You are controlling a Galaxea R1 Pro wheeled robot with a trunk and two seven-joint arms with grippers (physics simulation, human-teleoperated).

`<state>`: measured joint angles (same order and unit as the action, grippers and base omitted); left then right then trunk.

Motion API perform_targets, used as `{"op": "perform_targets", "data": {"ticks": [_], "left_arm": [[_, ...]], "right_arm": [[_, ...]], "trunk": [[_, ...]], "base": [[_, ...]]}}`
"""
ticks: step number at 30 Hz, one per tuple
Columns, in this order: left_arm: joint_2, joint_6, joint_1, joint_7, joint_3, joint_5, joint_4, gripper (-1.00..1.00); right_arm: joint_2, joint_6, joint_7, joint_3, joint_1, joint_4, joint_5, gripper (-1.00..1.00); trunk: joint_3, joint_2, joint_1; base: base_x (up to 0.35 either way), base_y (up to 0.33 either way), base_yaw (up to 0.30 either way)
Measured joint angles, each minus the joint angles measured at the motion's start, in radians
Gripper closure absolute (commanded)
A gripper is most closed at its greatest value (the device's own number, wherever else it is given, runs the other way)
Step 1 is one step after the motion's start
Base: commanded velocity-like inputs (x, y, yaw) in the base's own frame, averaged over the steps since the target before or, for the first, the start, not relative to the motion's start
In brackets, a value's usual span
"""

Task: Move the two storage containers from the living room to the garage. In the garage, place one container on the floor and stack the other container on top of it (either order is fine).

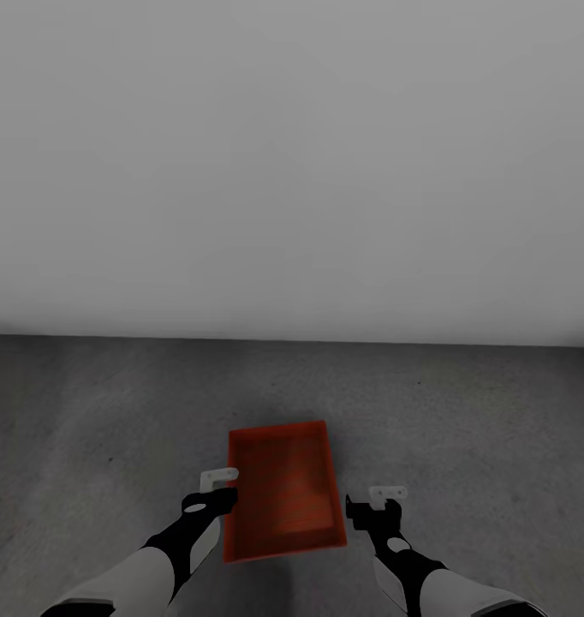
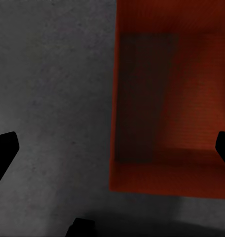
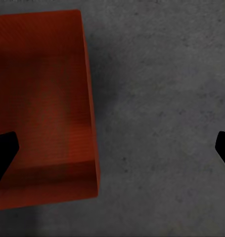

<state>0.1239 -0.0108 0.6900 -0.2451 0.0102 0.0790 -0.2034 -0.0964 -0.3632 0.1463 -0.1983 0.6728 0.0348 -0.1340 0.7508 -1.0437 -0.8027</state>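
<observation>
An orange-red storage container (image 1: 283, 488) lies flat on the dark grey concrete floor (image 1: 472, 411) of the garage, close in front of me. My left gripper (image 1: 218, 482) hangs at the container's left wall, open, with nothing between its fingers. In the left wrist view the left gripper (image 2: 112, 150) straddles that wall of the container (image 2: 171, 108), one dark fingertip on each side. My right gripper (image 1: 384, 499) hovers at the container's right wall, open and empty. In the right wrist view the right gripper (image 3: 112, 150) straddles the container's right wall.
A plain white-grey wall (image 1: 292, 171) rises a short way behind the container and meets the floor along a straight line. Rough concrete stretches to both sides.
</observation>
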Motion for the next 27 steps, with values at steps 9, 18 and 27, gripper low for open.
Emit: {"op": "perform_targets", "data": {"ticks": [9,18,27], "left_arm": [[0.000,0.000,0.000,0.000,0.000,0.000,0.000,-1.00],[0.000,0.000,0.000,0.000,-0.001,0.000,0.001,-1.00],[0.000,0.000,0.000,0.000,0.000,0.000,0.001,-1.00]], "right_arm": [[0.000,0.000,0.000,0.000,0.000,0.000,0.000,-1.00],[0.000,0.000,0.000,0.000,0.000,0.000,0.000,-1.00],[0.000,0.000,0.000,0.000,0.000,0.000,0.000,-1.00]], "trunk": [[-0.028,0.063,0.035],[-0.056,0.126,0.069],[-0.085,0.189,0.104]], "base": [[0.000,0.000,0.000],[0.000,0.000,0.000],[0.000,0.000,0.000]]}}
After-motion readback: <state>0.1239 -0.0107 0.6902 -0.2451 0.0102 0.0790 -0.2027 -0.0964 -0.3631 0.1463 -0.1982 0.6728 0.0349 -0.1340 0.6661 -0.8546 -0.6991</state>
